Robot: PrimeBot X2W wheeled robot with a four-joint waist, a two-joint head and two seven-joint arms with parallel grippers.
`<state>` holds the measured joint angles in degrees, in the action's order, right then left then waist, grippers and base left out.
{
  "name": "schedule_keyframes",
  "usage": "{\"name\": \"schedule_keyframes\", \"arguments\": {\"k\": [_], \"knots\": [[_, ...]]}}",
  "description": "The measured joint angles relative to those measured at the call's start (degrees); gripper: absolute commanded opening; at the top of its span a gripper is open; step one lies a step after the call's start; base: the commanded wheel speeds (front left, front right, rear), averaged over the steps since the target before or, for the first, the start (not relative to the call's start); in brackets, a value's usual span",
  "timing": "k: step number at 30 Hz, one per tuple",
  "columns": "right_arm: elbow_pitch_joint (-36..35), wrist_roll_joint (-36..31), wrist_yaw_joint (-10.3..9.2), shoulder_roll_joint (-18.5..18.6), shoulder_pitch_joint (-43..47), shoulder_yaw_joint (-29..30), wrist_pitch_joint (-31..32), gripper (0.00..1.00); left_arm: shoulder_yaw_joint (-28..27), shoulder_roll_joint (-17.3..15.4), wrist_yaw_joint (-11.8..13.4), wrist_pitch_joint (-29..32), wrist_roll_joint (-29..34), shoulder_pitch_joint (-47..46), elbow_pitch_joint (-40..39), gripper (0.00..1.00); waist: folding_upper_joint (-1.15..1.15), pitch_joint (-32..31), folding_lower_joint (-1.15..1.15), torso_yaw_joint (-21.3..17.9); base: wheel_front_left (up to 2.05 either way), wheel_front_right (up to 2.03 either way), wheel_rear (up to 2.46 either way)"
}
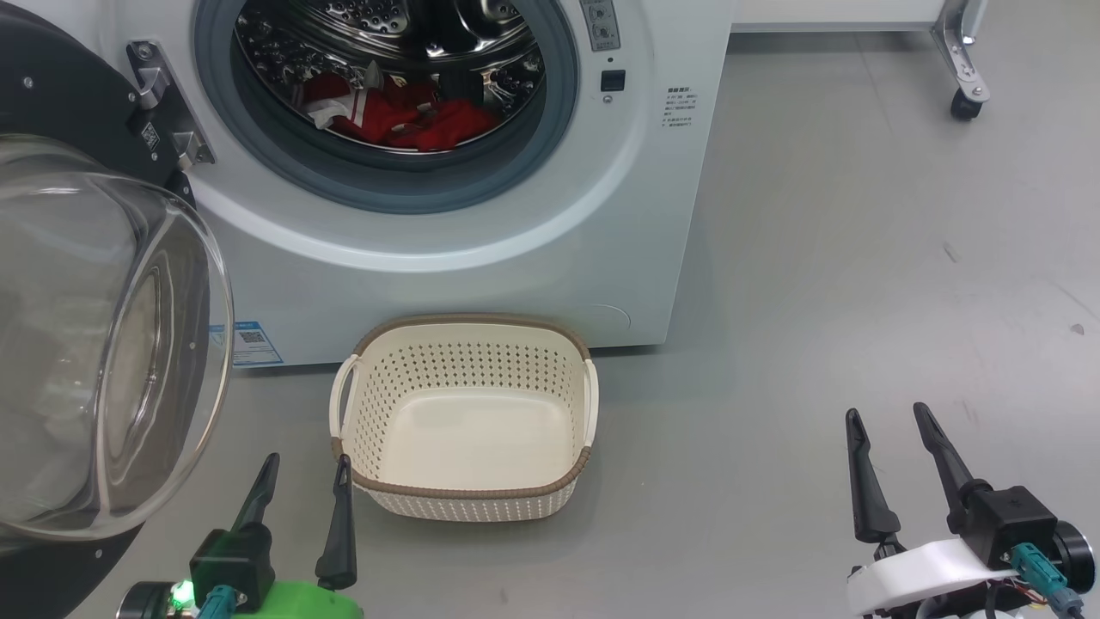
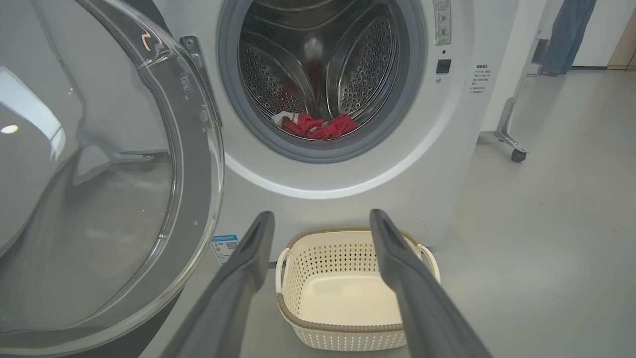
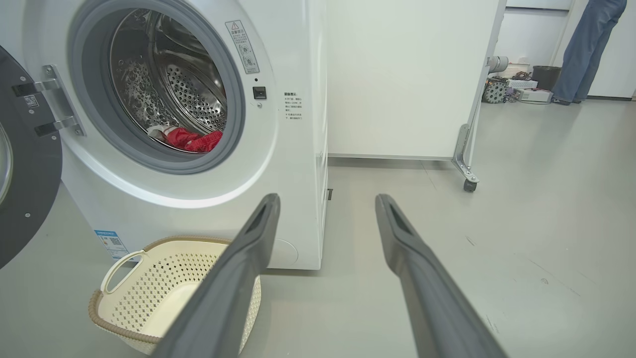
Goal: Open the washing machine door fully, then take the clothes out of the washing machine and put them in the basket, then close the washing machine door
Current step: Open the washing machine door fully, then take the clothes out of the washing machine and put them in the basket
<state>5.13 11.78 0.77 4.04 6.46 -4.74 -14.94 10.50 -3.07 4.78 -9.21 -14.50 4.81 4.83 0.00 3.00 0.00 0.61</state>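
Gaping at frame left, the washing machine door (image 1: 103,344) bares the clothes (image 1: 404,116) (upper centre); the basket (image 1: 464,509) sits lower centre; left gripper (image 1: 308,462) and right gripper (image 1: 887,413) splayed, empty.

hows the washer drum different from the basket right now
The drum is shiny steel; the basket is cream plastic with a brown rim. The drum holds the red clothes; the basket is empty. The drum opens to the front, while the basket opens upward on the floor. Both have perforated walls.
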Motion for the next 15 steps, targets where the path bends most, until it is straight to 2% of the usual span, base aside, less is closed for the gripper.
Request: {"name": "schedule_keyframes", "arguments": {"k": [15], "knots": [[-0.18, 0.01, 0.01, -0.19, 0.01, 0.24, 0.00, 1.00, 0.09, -0.05, 0.00, 0.77, 0.15, -0.02, -0.02, 1.00, 0.00, 0.17, 0.00, 0.86, 0.00, 0.00, 0.00]]}}
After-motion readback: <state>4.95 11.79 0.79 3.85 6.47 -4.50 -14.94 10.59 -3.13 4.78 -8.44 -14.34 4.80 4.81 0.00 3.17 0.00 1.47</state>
